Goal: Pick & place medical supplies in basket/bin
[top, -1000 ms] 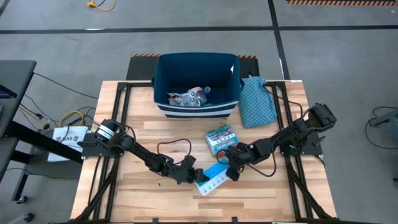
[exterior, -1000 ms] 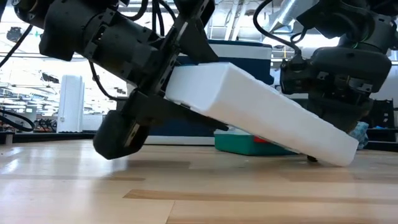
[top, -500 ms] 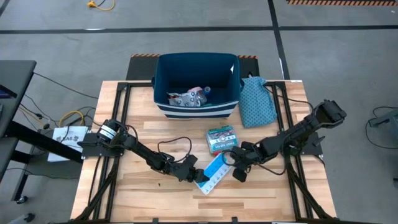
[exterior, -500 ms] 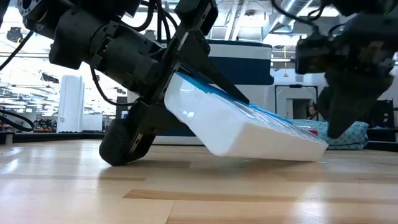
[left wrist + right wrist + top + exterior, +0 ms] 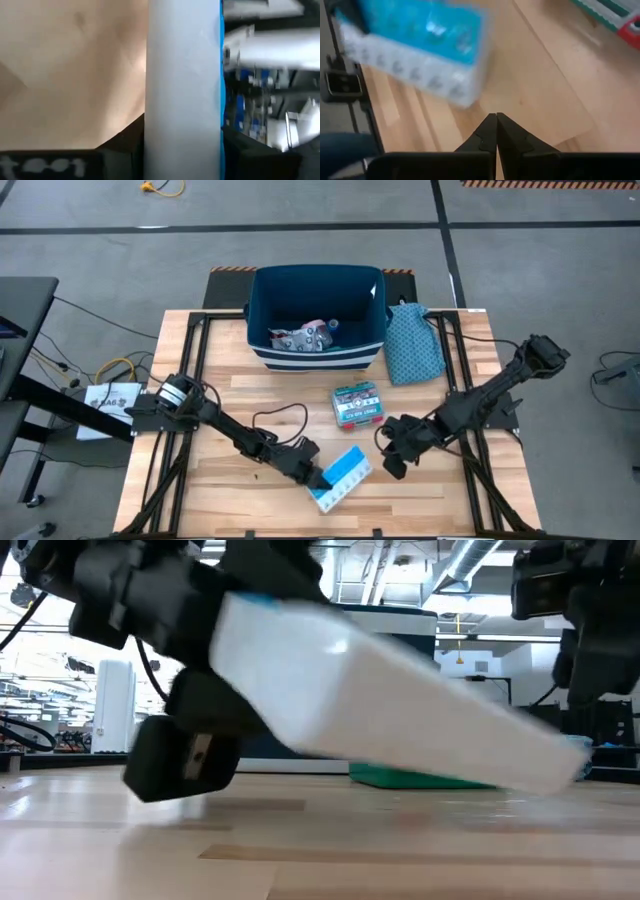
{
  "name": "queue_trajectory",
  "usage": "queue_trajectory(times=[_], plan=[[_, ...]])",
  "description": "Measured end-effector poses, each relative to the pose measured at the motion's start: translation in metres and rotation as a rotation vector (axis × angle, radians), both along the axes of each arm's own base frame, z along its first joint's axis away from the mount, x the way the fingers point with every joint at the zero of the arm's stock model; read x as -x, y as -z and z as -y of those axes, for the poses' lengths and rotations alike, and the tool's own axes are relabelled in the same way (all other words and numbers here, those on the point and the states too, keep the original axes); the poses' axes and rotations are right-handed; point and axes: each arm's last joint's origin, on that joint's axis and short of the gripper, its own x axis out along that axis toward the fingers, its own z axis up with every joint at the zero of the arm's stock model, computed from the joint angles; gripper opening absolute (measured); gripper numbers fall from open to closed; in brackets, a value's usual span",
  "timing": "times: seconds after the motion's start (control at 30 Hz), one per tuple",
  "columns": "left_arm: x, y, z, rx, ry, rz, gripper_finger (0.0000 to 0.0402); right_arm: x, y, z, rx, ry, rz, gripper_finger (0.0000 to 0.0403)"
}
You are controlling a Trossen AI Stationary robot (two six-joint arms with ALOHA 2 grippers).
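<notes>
Pill organiser (image 5: 342,476) is lifting clamped in left gripper (image 5: 318,478); right gripper (image 5: 392,464), fingers closed and empty, is retreating.

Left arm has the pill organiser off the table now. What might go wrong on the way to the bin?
1. The left end effector grips the light blue pill organiser at one end, so the long free end droops in the low view and may slip or twist out.
2. The teal-and-red box lies between the organiser and the navy bin; a low carry may knock it.
3. The right end effector, shut, sits close by, so a swing may clip it.
</notes>
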Motion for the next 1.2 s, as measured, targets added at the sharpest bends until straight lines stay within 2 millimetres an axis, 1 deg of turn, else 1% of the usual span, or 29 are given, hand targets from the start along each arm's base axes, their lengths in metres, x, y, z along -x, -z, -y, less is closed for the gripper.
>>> queue_trajectory(times=[0.17,0.27,0.43,0.57,0.67,0.73,0.77,0.87,0.97,1.1,1.2], plan=[[0.002,-0.009,0.010,0.019,0.146,0.104,0.0144,0.003,-0.002,-0.009,-0.044,0.123,0.039,0.0000],[0.003,-0.015,0.015,0.027,0.217,0.170,0.0138,0.004,-0.003,-0.012,-0.060,0.189,0.063,0.0000],[0.003,-0.030,0.020,0.061,0.291,0.336,0.0133,0.008,-0.003,-0.016,-0.068,0.285,0.092,0.0000],[0.005,-0.053,0.020,0.112,0.294,0.585,0.0140,0.009,-0.004,-0.018,-0.079,0.327,0.104,0.0000],[0.009,-0.073,0.017,0.167,0.255,0.787,0.0139,0.010,-0.004,-0.019,-0.095,0.343,0.100,0.0000],[0.011,-0.082,0.013,0.193,0.229,0.877,0.0137,0.010,-0.004,-0.019,-0.098,0.347,0.100,0.0000],[0.011,-0.086,0.012,0.193,0.221,0.885,0.0135,0.010,-0.004,-0.019,-0.101,0.352,0.099,0.0000],[0.013,-0.104,0.006,0.132,0.196,0.970,0.0135,0.010,-0.004,-0.019,-0.101,0.352,0.099,0.0000],[0.014,-0.125,-0.005,0.076,0.176,1.064,0.0136,0.009,-0.004,-0.017,-0.089,0.345,0.101,0.0000],[0.017,-0.159,-0.029,0.006,0.115,1.181,0.0136,0.006,-0.004,-0.013,-0.066,0.339,0.106,0.0000],[0.021,-0.183,-0.050,-0.062,0.079,1.213,0.0135,0.002,-0.004,-0.007,-0.040,0.334,0.113,0.0000]])
